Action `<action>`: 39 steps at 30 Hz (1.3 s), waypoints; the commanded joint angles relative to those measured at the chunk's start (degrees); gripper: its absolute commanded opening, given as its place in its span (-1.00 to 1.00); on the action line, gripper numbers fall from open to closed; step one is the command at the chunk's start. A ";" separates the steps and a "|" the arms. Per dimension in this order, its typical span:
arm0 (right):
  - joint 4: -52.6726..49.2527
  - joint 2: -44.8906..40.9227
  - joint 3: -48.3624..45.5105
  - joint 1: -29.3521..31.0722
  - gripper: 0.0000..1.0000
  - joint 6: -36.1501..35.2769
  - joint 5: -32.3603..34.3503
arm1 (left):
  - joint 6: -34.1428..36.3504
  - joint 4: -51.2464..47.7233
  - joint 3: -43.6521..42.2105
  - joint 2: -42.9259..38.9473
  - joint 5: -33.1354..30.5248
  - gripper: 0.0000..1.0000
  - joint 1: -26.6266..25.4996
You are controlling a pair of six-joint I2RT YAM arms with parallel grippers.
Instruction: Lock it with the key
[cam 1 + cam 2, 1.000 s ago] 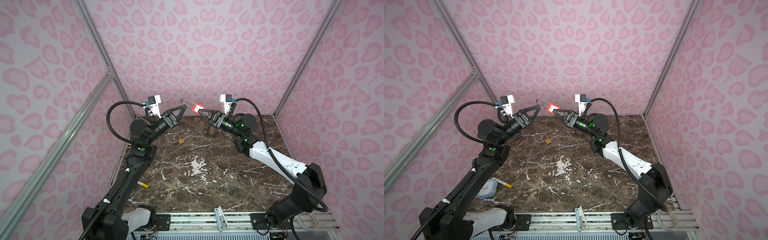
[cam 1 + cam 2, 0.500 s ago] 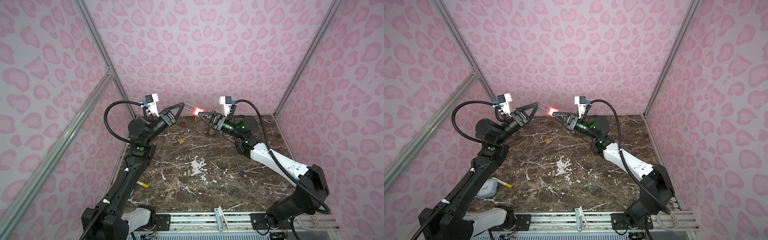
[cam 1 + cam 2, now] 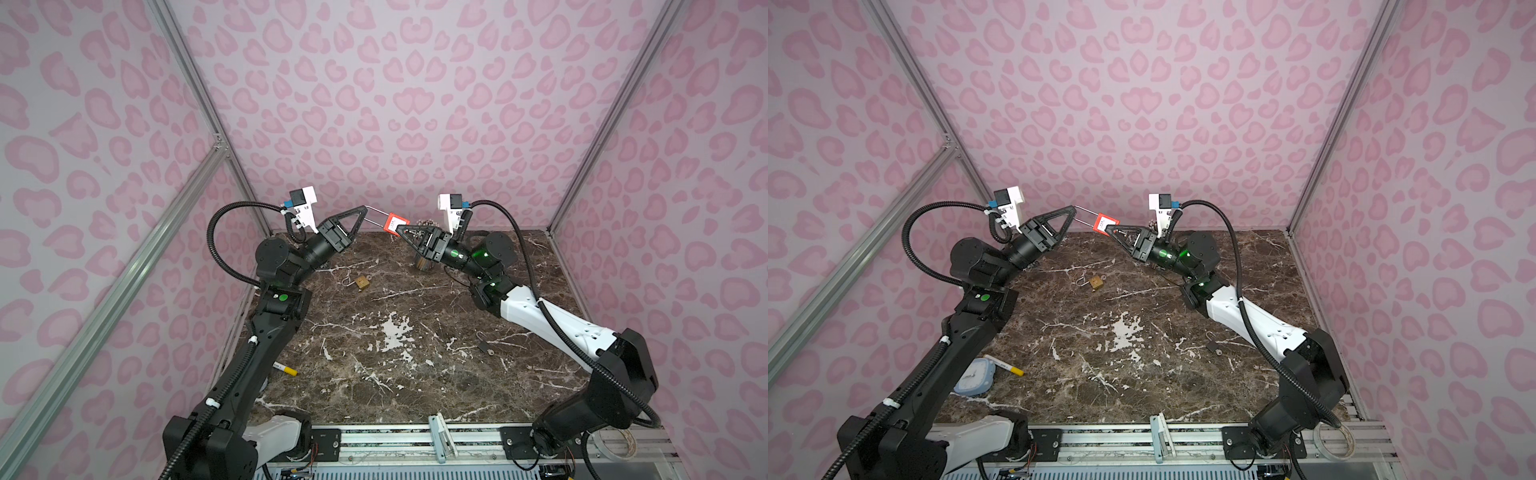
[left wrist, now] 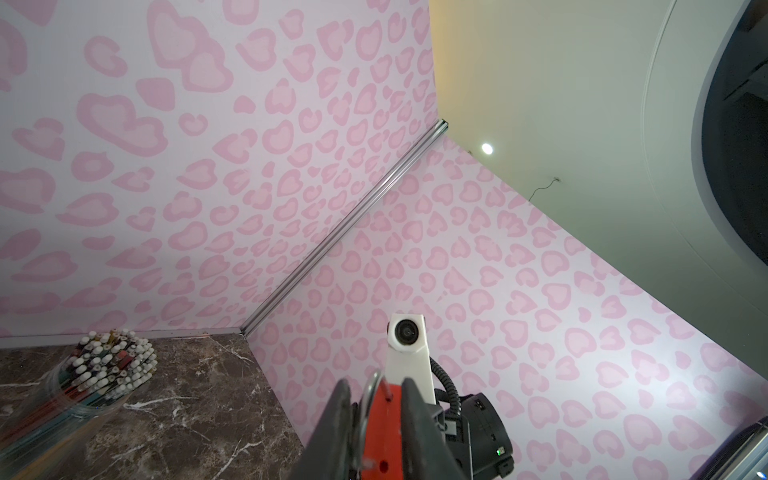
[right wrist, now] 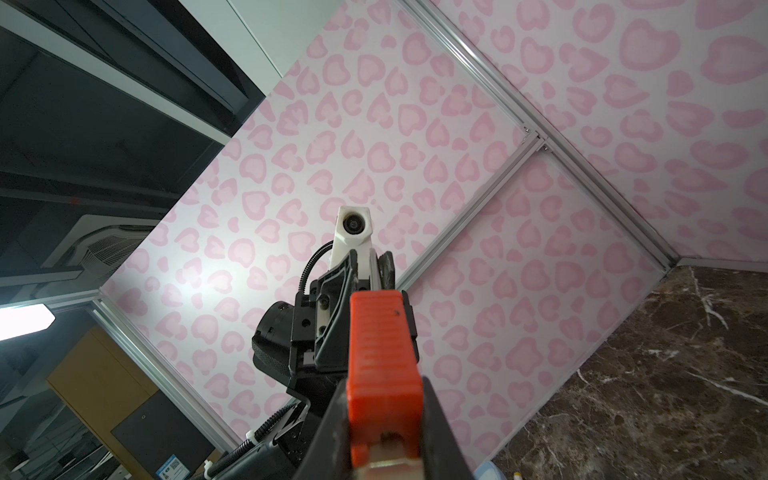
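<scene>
A red padlock (image 3: 392,222) (image 3: 1102,221) with a long wire shackle hangs in the air above the back of the marble table, between my two grippers. My right gripper (image 3: 400,228) (image 3: 1109,229) is shut on the red body (image 5: 382,345). A pale metal piece that looks like the key (image 5: 384,462) shows at the body's near end, between the fingers. My left gripper (image 3: 365,209) (image 3: 1073,209) is closing on the shackle (image 4: 368,399), with the red body (image 4: 384,436) just beyond its tips.
A brass padlock (image 3: 361,282) lies open on the table (image 3: 395,374) at the back left. A small dark padlock (image 3: 484,345) lies at the right. A cup of pencils (image 4: 95,374) stands at the back. A yellow-tipped marker (image 3: 1005,366) and a blue clock (image 3: 973,376) lie by the left arm.
My left gripper, open a second ago, is now closing on the shackle. My right gripper kept hold of the padlock and lowered it slightly.
</scene>
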 commanded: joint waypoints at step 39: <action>0.93 2.11 4.97 1.00 -0.80 2.49 -5.29 | 6.26 1.18 -1.72 -0.93 5.56 -0.92 -0.27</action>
